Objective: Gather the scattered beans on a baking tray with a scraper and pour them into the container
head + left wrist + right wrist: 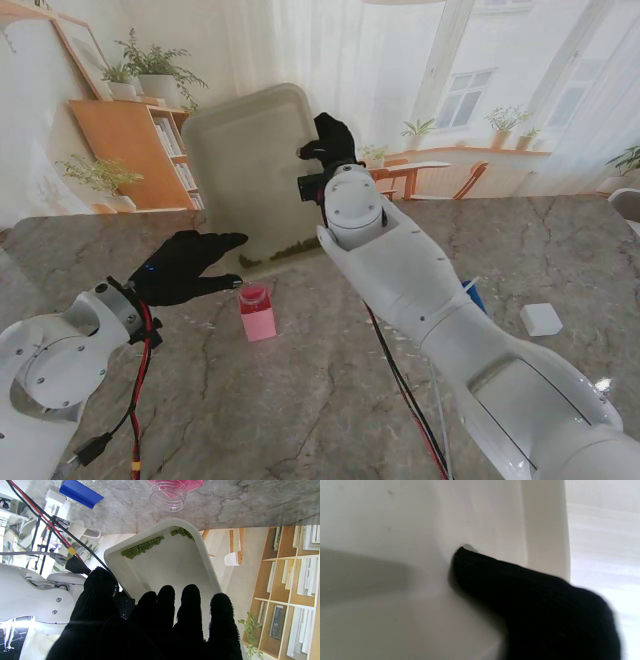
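My right hand [330, 145] is shut on the far right rim of the white baking tray [250, 160], which stands steeply tilted above the table. In the right wrist view one gloved finger [532, 600] presses on the tray's inner wall [382, 517]. Green beans [285, 255] lie gathered along the tray's low edge, in a long row [142, 548] and a small clump [182, 532]. The pink container [257, 312] stands open-mouthed [168, 497] on the table just nearer to me than that edge. My left hand [185, 265] is open, fingers [155, 625] spread, by the tray's low left corner [175, 565].
The blue scraper [475, 297] lies on the marble table to the right, partly behind my right forearm, and shows in the left wrist view [81, 493]. A small white box [541, 319] sits farther right. Red and black cables hang along both arms.
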`<state>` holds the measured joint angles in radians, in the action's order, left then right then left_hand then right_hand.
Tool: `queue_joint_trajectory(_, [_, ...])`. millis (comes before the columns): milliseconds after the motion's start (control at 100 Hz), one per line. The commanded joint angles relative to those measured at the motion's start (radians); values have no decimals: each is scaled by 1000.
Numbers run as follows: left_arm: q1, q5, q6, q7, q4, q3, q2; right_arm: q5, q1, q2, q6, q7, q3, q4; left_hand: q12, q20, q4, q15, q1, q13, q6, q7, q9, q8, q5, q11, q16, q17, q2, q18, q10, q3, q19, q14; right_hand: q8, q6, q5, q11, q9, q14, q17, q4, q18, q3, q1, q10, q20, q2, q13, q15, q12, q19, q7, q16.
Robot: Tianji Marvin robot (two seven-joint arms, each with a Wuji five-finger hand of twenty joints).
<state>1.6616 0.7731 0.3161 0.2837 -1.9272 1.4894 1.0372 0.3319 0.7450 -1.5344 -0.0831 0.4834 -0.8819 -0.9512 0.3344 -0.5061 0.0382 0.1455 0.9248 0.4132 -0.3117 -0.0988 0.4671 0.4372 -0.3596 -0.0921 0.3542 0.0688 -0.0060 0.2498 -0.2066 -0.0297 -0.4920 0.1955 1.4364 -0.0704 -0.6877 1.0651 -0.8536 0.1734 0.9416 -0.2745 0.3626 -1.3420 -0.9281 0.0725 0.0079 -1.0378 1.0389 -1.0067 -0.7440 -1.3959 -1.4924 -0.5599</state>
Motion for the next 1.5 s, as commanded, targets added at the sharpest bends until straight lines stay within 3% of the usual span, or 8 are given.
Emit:
queue_joint_trajectory(0, [-1,-3,-5,0,5,-4,0,-11,-10,10,17,-23,-5,-7,12,-22,-2,8,17,5,7,0,10,0,-17,6,-3,-2,69,20,23,-12,24,3,39,-18,-1,126,-37,-61,62,19,-47,-149,-175,-158,24,10,17,-104,-56,-167,-33,-13])
queue_joint_trajectory(640, [-3,4,-33,-13,15,-14,3,-47,-44,8,84,-67,24,37,13,-24,-2,8,18,4,6,0,10,0,-16,6,-3,-2,69,20,23,-13,24,4,39,-31,-3,120,-41,-68,59,24,-55,-144,-170,-165,27,17,18,-99,-61,-167,-33,-18])
queue_joint_trajectory(1050, [0,4,-38,-23,22,-14,4,-78,-38,35,88,-108,31,-6,13,-24,-2,9,19,5,7,0,10,0,-17,6,-2,-1,70,20,22,-12,23,3,38,-39,-7,115,-45,-70,60,27,-60,-144,-167,-170,33,18,22,-95,-62,-170,-33,-24])
queue_joint_trajectory(1490, [10,5,-40,-30,24,-10,6,-95,-59,31,132,-139,54,25,13,-24,-2,9,19,7,7,0,12,0,-19,6,-2,-1,69,20,23,-11,23,3,37,-46,-9,110,-48,-76,60,30,-62,-142,-166,-175,36,19,23,-89,-63,-168,-33,-28])
